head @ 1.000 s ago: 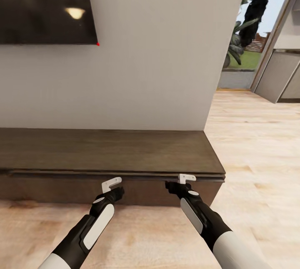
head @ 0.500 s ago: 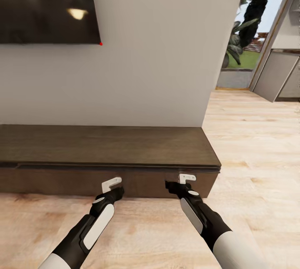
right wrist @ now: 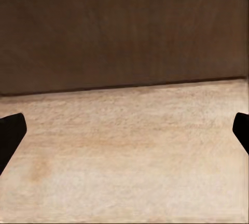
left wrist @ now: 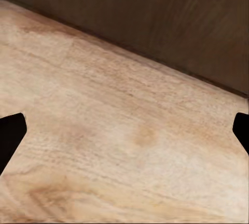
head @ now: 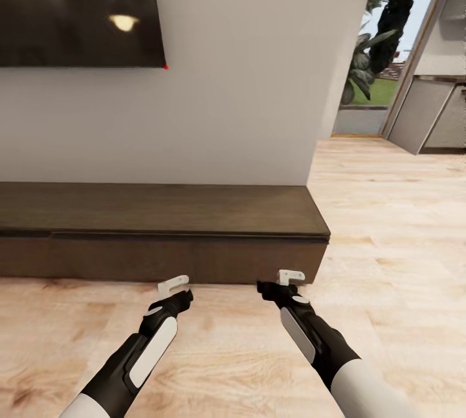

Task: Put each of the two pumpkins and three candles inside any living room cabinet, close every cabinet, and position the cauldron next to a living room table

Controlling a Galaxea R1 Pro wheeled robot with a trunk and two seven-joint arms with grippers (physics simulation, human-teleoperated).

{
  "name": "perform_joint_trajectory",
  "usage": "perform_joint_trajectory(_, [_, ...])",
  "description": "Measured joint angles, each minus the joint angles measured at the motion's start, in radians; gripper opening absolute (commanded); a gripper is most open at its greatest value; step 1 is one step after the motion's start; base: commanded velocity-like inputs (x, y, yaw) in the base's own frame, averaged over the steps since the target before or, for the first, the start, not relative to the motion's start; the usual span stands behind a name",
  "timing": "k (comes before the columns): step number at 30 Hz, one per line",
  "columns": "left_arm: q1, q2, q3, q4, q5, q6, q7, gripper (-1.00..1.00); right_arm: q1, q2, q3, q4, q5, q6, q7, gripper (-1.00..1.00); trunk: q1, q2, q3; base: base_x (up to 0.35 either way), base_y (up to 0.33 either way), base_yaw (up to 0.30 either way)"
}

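Observation:
The cabinet (head: 162, 211) is a long, low dark-brown unit against the white wall, and its drawer fronts look flush. Its right end stops near the wall's corner. My left gripper (head: 186, 297) and right gripper (head: 263, 288) hover over the wooden floor just in front of the cabinet, a short gap away. In the left wrist view the left gripper (left wrist: 124, 130) is open over bare floor, with the cabinet front (left wrist: 155, 16) beyond. The right gripper (right wrist: 124, 130) is likewise open and empty, facing the cabinet front (right wrist: 124, 26). The pumpkins, candles, cauldron and table are out of view.
A dark TV screen (head: 77, 10) hangs on the wall above the cabinet. Light wooden floor (head: 388, 224) runs to the right, past the wall's corner, toward a glass opening with a plant (head: 378, 36) and grey cupboards (head: 421, 114).
The whole view has shifted, so the cabinet now sits farther from both grippers. The slight ledge under its top looks the same as earlier. The arms hold the same pose.

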Motion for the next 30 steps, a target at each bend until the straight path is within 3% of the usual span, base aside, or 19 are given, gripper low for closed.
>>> perform_joint_trajectory(8, [0.000, 0.001, 0.002, 0.000, 0.000, 0.000, 0.000, 1.00, 0.000, -0.002, 0.000, 0.000, 0.003, 0.001, -0.002, 1.00, 0.000, 0.000, 0.000, -0.249, 0.000, 0.000])
perform_joint_trajectory(16, [0.000, 0.001, 0.007, 0.000, 0.001, 0.002, -0.002, 1.00, 0.000, -0.003, -0.002, 0.000, 0.004, 0.002, -0.002, 1.00, -0.001, 0.000, 0.000, -0.040, 0.000, 0.009])
perform_joint_trajectory(30, [0.000, -0.001, 0.019, -0.008, 0.018, 0.009, 0.000, 1.00, 0.000, 0.002, 0.000, 0.006, -0.005, 0.015, -0.005, 1.00, -0.001, 0.000, 0.000, -0.001, 0.000, 0.238])
